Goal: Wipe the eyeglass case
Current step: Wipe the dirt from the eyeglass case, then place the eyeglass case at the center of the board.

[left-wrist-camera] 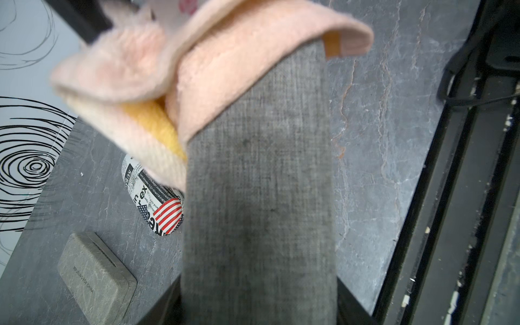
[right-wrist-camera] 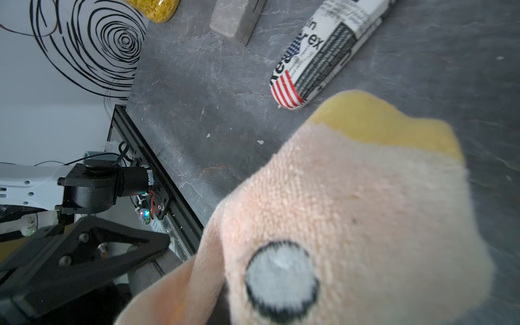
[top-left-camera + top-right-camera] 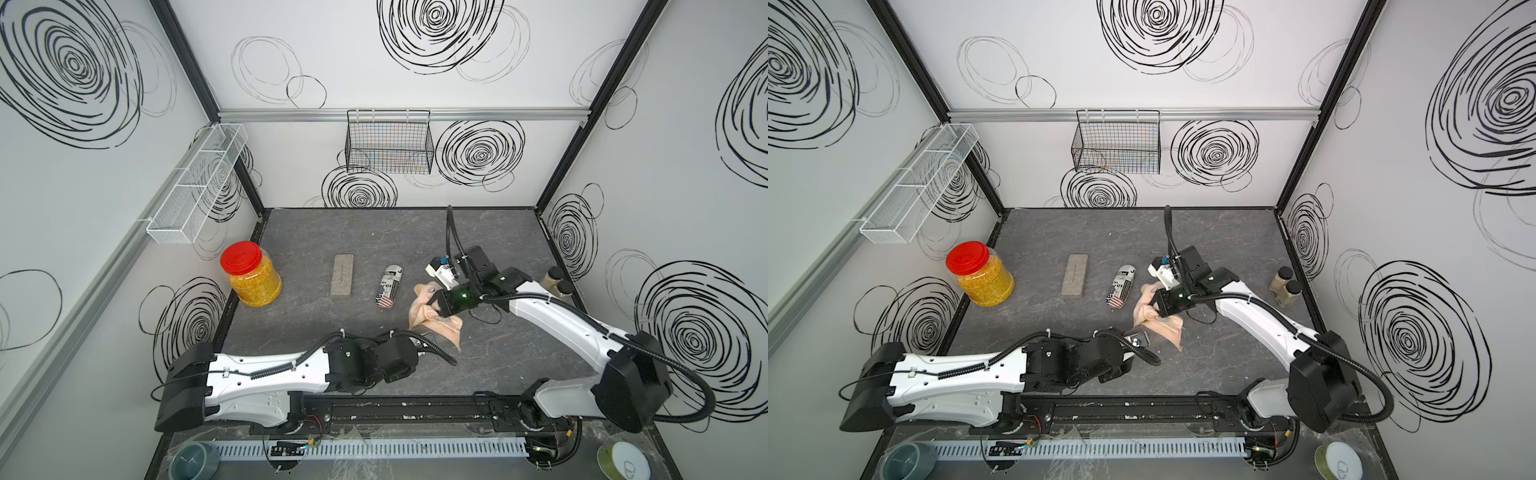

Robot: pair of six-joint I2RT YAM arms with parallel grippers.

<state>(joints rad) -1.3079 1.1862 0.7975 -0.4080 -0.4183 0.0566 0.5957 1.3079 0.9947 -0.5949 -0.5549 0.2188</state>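
Wiping step in hand. The left gripper (image 1: 260,298) is clamped on one end of the grey eyeglass case (image 1: 259,211). The case sticks out from the gripper and looks lifted off the bench (image 3: 316,332), over the front middle. In both top views it is mostly hidden under the arm and the cloth.

The right gripper (image 3: 433,298) is closed on the peach cloth (image 1: 225,70), bunched, with a yellow fold showing. The cloth drapes over the far end of the case and touches its top face. The rest of the grey fabric is bare.

Two other cases lie untouched further back on the bench: a newsprint case (image 3: 388,286) just beside the cloth, and a stone-look case (image 3: 342,275) left of it. A red-lidded jar (image 3: 251,274) stands well apart at the left edge.

My read is that the stroke has only covered the tip. The next move should drag the cloth down the length of the case toward the left gripper, pressing lightly, while the left gripper holds steady. After that the case likely needs turning for the sides. One risk is the cloth snagging on the left gripper fingers near the end of the stroke.
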